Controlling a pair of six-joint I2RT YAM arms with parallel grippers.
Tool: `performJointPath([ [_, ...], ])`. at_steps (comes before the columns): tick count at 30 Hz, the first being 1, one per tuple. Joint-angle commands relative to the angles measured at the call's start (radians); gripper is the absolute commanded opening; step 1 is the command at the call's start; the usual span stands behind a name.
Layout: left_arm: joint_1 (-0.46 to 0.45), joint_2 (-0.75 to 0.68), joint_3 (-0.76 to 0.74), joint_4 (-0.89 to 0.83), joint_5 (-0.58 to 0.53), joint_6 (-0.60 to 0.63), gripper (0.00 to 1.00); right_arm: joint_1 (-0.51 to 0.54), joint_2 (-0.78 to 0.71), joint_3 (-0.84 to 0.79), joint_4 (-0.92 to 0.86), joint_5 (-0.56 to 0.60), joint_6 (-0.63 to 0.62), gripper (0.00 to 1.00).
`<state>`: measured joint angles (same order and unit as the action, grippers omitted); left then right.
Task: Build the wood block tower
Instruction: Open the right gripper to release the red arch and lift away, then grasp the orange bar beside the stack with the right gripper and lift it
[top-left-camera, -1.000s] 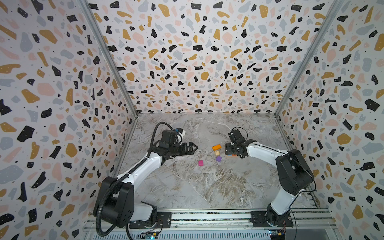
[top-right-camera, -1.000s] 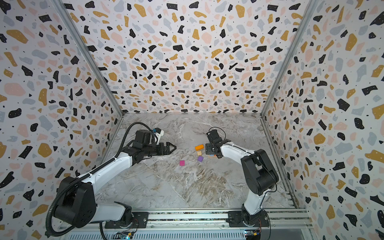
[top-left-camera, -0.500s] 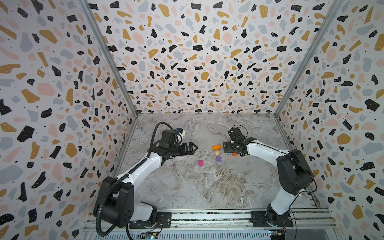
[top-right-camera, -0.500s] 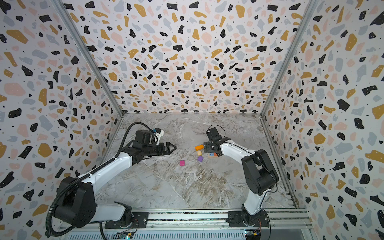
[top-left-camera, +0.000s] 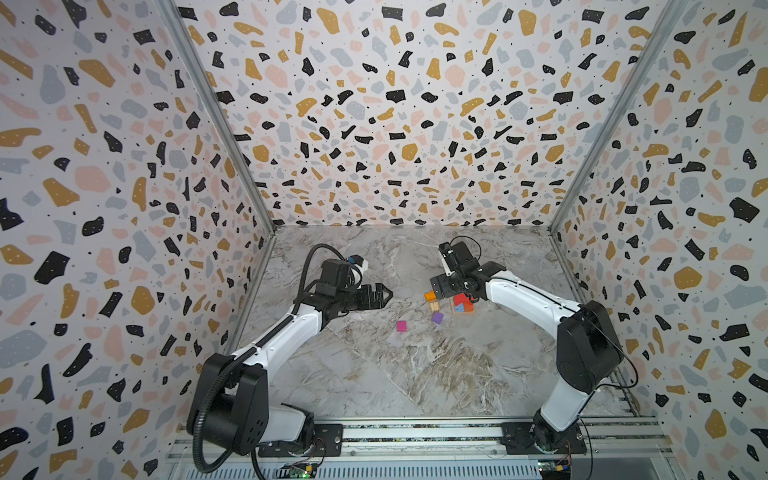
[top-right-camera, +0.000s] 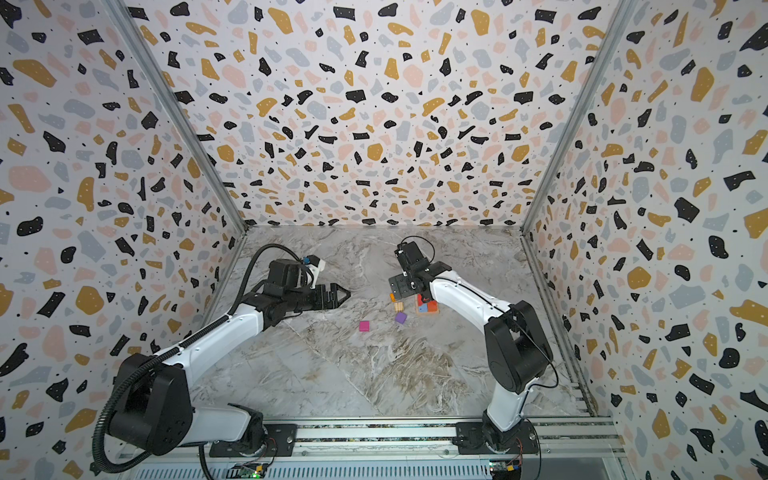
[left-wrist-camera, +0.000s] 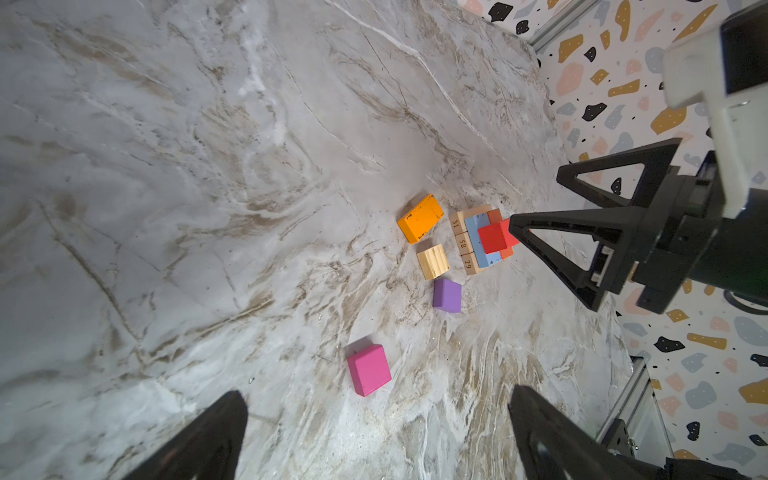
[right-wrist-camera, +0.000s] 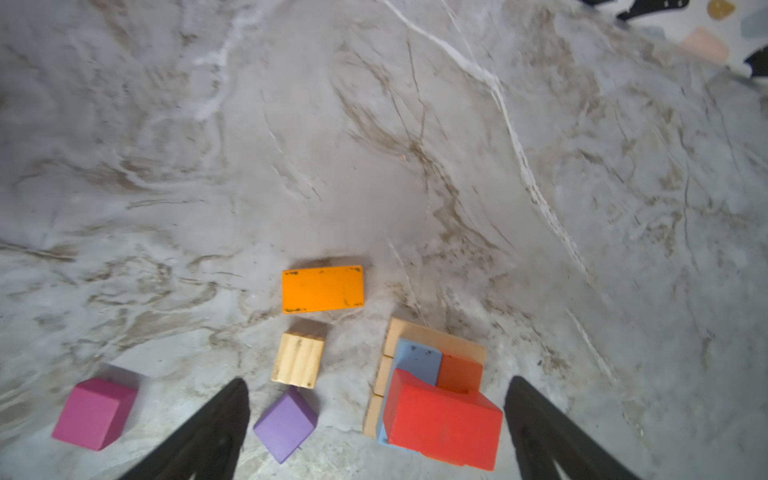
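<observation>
Where the tower (top-left-camera: 461, 305) stands: 2 o'clock of the floor's (top-left-camera: 374, 374) middle, red block (right-wrist-camera: 442, 428) topmost.
Right gripper (right-wrist-camera: 378, 380): fingers spread, raised clear of the red block, grasping nothing.
Left gripper (top-left-camera: 382, 294): fingers spread, empty, at the tower's 9 o'clock.
Loose wood blocks: orange block (top-left-camera: 430, 296), tan cube (top-left-camera: 434, 306), purple cube (top-left-camera: 437, 318) and magenta cube (top-left-camera: 401, 325), at the tower's 8 to 10 o'clock.

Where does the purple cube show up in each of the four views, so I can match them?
Top view: purple cube just in front of the tan cube.
Top view: purple cube again just in front of the tan cube.
Left wrist: purple cube between the tan cube and the magenta cube.
Right wrist: purple cube beside the tan cube.
Shared landmark: the tan cube.
</observation>
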<state>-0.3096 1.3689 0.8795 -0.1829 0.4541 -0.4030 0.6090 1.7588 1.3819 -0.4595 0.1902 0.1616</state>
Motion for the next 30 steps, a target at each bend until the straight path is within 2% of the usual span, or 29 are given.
performJointPath([
  [1, 0.006, -0.027, 0.001, 0.004, 0.002, 0.018, 1.0, 0.014, 0.059, 0.085, -0.085, -0.05, -0.06, 0.95],
  [7, 0.01, -0.045, -0.008, 0.005, -0.006, 0.021, 1.0, 0.017, 0.205, 0.261, -0.206, -0.097, -0.054, 0.92],
  [14, 0.012, -0.056, -0.016, 0.007, -0.004, 0.018, 1.0, 0.011, 0.318, 0.373, -0.264, -0.11, -0.01, 0.9],
  [30, 0.014, -0.059, -0.016, 0.015, 0.003, 0.012, 1.0, -0.026, 0.431, 0.426, -0.298, -0.176, 0.015, 0.86],
])
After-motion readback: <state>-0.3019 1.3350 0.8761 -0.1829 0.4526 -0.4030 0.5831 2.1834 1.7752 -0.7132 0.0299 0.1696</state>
